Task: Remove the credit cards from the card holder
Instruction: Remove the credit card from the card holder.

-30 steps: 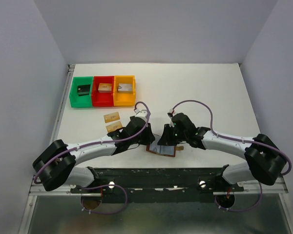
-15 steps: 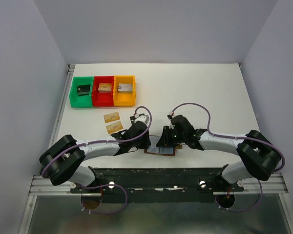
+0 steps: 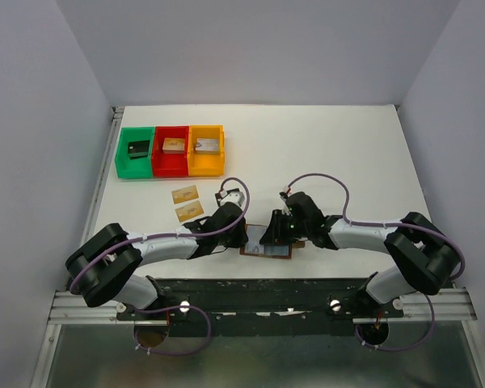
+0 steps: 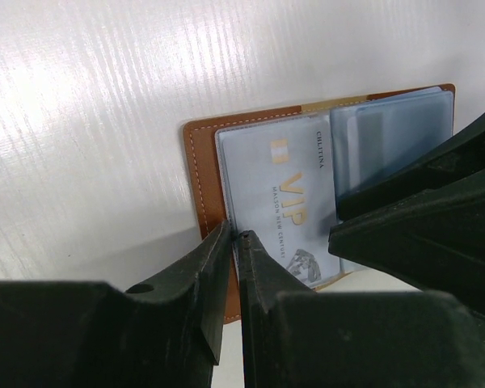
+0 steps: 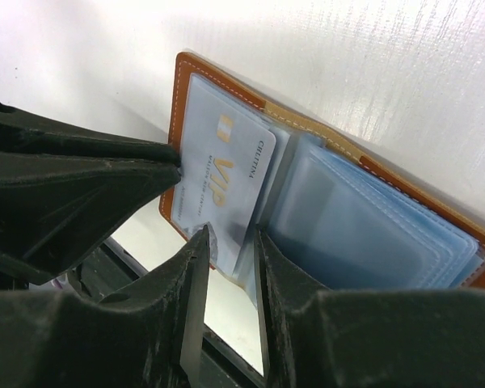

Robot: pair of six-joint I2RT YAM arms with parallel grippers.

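The card holder (image 3: 268,251) lies open near the table's front edge, brown leather (image 4: 200,174) with pale blue pockets (image 5: 364,218). A pale blue credit card (image 4: 284,194) marked VIP sits in its left pocket (image 5: 226,166). My left gripper (image 4: 234,236) is shut on the holder's left pocket edge, seen from above at the left gripper (image 3: 244,239). My right gripper (image 5: 229,236) is open, its fingers astride the near edge of the card and sleeve, shown from above at the right gripper (image 3: 273,236). Two tan-gold credit cards (image 3: 185,195) (image 3: 189,211) lie loose on the table to the left.
A green bin (image 3: 133,171), a red bin (image 3: 170,170) and an orange bin (image 3: 205,170) stand in a row at the back left, each holding a card. The table's front edge and metal rail (image 3: 259,284) run just below the card holder.
My right gripper's jaws have widened and the gripper has settled lower over the card holder. The left arm has drawn in closer to the holder's left edge.
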